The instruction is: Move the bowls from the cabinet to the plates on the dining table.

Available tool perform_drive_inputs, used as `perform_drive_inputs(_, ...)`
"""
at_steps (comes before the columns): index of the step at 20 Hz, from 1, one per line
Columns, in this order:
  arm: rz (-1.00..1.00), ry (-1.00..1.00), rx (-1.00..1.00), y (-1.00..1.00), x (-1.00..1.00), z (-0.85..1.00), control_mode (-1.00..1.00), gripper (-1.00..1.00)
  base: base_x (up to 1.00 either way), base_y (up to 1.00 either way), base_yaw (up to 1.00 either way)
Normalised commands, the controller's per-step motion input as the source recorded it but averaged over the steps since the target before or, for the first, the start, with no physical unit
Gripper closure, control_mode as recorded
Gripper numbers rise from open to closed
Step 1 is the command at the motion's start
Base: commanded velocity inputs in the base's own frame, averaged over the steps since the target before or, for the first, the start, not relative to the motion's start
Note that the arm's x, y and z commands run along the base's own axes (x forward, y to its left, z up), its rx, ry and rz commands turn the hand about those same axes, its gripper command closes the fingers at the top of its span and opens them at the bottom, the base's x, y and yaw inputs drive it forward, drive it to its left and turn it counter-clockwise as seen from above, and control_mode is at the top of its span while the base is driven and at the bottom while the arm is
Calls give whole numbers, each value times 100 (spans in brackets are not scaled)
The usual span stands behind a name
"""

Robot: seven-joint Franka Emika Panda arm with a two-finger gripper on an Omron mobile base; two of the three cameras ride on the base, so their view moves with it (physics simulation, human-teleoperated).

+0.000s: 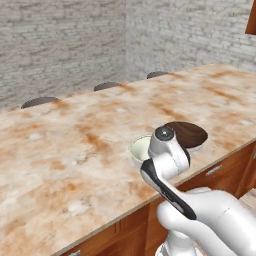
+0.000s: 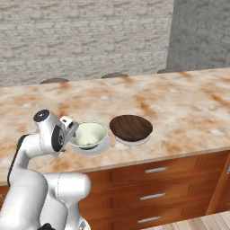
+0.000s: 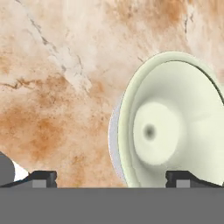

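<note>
Three camera views of one kitchen scene. The left base view looks from behind and left of the white arm [image 1: 200,210], forward and down across a long marbled desk [image 1: 75,150] toward a grey brick wall [image 1: 60,45]; the arm rises at lower right. The right base view looks from behind and right of the arm, so the arm sits at lower left and the desk's drawer fronts [image 2: 152,184] face the camera. Both share the desk's near edge, where a cream bowl [image 2: 90,134] and a dark brown bowl [image 2: 131,127] sit on white plates. The hand view looks from very near along the jaws onto the cream bowl and the desk top, rolled relative to the room.
</note>
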Motion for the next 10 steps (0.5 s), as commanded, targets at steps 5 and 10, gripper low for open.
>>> perform_drive_inputs(5, -2, -8, 5, 0, -49, 36, -100, -100, 0, 0, 0)
perform_drive_inputs(10, -3, -9, 5, -1, -44, 46, -100, -100, 0, 0, 0)
